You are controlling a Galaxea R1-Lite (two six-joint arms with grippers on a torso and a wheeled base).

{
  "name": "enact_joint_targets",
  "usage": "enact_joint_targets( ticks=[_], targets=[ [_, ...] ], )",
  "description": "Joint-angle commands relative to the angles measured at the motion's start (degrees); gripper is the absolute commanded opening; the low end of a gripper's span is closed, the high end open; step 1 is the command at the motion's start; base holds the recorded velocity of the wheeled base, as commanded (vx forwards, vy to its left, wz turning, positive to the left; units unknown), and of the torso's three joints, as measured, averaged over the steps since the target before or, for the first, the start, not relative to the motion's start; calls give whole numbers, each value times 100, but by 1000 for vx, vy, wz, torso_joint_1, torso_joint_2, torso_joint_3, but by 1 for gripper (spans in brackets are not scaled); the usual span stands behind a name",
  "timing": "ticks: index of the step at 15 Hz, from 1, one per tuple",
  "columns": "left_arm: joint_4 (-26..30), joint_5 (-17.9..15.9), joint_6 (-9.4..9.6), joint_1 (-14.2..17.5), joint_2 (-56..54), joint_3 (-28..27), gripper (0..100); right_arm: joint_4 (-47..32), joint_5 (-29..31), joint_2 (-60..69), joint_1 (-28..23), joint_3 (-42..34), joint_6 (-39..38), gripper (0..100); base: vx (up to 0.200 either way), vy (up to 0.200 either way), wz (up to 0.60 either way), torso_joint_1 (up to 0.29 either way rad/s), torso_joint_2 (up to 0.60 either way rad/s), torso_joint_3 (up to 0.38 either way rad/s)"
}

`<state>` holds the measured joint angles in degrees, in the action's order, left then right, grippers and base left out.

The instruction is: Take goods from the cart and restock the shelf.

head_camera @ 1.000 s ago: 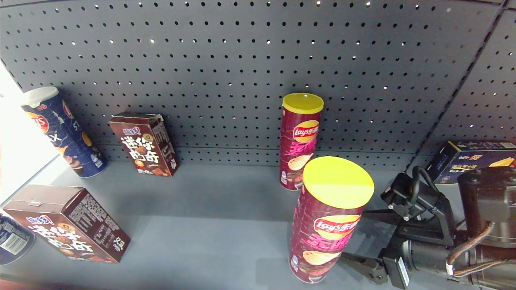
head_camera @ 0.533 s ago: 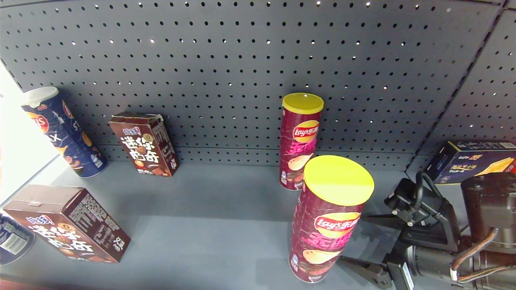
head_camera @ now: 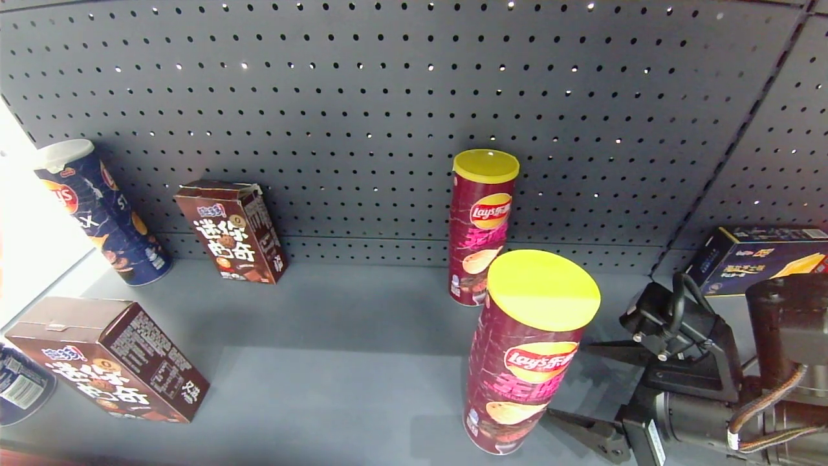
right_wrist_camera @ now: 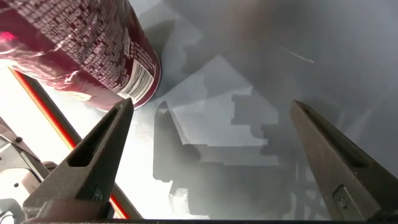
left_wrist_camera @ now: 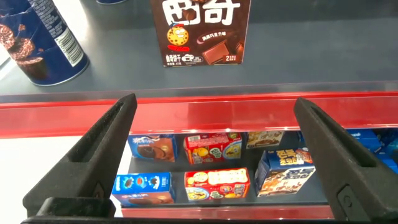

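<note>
Two maroon chip cans with yellow lids stand upright on the grey shelf [head_camera: 336, 362]. The back can [head_camera: 482, 226] is near the pegboard. The front can [head_camera: 524, 356] stands closer to the shelf's front edge, and its base [right_wrist_camera: 81, 53] appears in the right wrist view. My right gripper [head_camera: 576, 383] [right_wrist_camera: 211, 107] is open just to the right of the front can, with its fingers apart from it and nothing between them. My left gripper [left_wrist_camera: 216, 106] is open and empty at the red shelf edge [left_wrist_camera: 205, 115], below a brown chocolate box [left_wrist_camera: 202, 31].
On the left of the shelf stand a blue chip can [head_camera: 97, 213] and a brown box [head_camera: 233, 233] at the back, and a second brown box [head_camera: 110, 359] at the front. A dark blue box [head_camera: 763, 255] lies at the right. Small snack boxes [left_wrist_camera: 211, 177] fill the lower shelf.
My right gripper has drawn back a little to the right, away from the front can. The can stays upright where it was.
</note>
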<state>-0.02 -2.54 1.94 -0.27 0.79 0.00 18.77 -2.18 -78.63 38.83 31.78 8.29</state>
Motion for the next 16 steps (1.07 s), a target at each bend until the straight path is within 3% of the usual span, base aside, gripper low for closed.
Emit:
enact_joint_targets(
  ticks=[1, 16],
  targets=[
    [-6, -1, 0, 0, 9, 0, 100, 4, -2, -21, 2, 4, 6, 100, 0, 0, 0, 0, 0, 0],
    [2, -1, 0, 0, 9, 0, 100, 4, -2, -249, 99, -32, 6, 100, 0, 0, 0, 0, 0, 0]
  ],
)
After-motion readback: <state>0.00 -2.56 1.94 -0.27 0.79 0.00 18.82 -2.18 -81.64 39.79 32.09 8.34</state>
